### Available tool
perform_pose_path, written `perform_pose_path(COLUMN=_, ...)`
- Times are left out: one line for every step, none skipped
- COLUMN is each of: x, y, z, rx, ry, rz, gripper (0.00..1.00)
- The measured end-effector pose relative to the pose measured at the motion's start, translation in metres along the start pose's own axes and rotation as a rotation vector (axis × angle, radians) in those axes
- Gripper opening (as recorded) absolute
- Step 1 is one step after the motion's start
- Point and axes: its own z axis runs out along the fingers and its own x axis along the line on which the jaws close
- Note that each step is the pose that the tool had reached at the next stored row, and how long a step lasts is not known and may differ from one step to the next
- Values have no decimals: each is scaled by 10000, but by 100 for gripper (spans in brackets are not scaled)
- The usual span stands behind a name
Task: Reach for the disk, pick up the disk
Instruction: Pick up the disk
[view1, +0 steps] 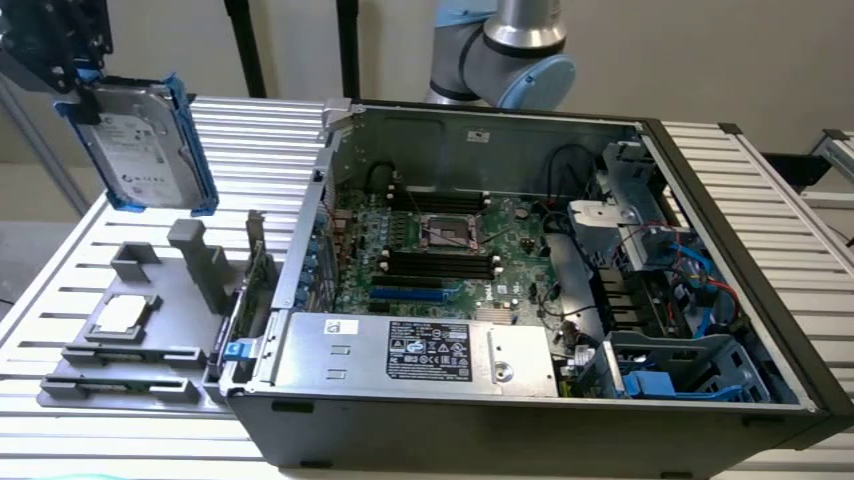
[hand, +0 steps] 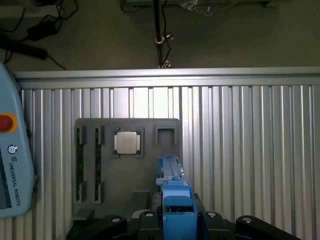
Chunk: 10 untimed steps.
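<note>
Gripper (view1: 70, 62) was clamped on the hard drive (view1: 144, 150) at its top end. The drive hung straight down from the jaws, long axis vertical, above the grey tray (hand: 130, 177) holding the CPU chip (hand: 128, 143).

Disk held in the air over the table's far corner

At the exterior view's left, the gripper (view1: 74, 82) clamps the top of the disk (view1: 147, 150). The disk hangs upright and slightly tilted, label toward the camera, blue rails down both long edges, clear of the ribbed table (view1: 254, 130). Beneath it a grey tray (view1: 174, 330) holds a small silver chip (view1: 123, 314), and the open computer case (view1: 534, 430) lies just beside the tray.
</note>
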Motion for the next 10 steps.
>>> perform_pose_path(x=0, y=-38, z=-46, rx=0, ry=-4, rz=-1, gripper=33)
perform_pose_path(x=1, y=-79, z=-92, rx=0, ry=-15, rz=-4, gripper=33)
perform_pose_path(x=3, y=-122, z=-140, rx=-2, ry=-28, rz=-6, gripper=33)
perform_pose_path(x=4, y=-162, z=-185, rx=-2, ry=-42, rz=-9, gripper=33)
perform_pose_path(x=6, y=-205, z=-230, rx=-3, ry=-57, rz=-12, gripper=33)
perform_pose_path(x=8, y=-248, z=-275, rx=-5, ry=-70, rz=-14, gripper=33)
perform_pose_path(x=9, y=-294, z=-323, rx=-6, ry=-84, rz=-15, gripper=33)
perform_pose_path(x=12, y=-339, z=-369, rx=-9, ry=-95, rz=-17, gripper=33)
perform_pose_path(x=14, y=-383, z=-415, rx=-11, ry=-107, rz=-19, gripper=33)
perform_pose_path(x=17, y=-428, z=-460, rx=-13, ry=-118, rz=-20, gripper=33)
